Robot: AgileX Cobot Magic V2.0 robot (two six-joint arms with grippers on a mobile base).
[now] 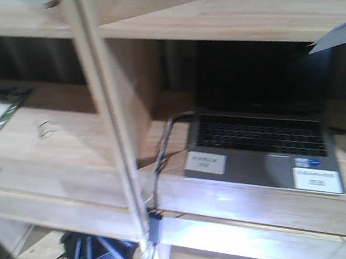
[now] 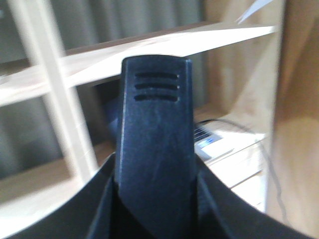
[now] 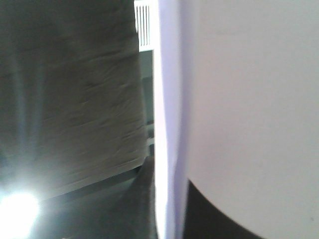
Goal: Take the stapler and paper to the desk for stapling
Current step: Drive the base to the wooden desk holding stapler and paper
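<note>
1. The paper (image 3: 249, 99) stands edge-on just before the right wrist camera. The right gripper (image 3: 172, 219) is closed on it, with a dark finger at each side.
2. The left gripper (image 2: 154, 204) clamps the stapler (image 2: 154, 124), which stands upright.
3. Both are raised in front of the shelf unit (image 1: 229, 185) with the laptop (image 1: 261, 138).
</note>
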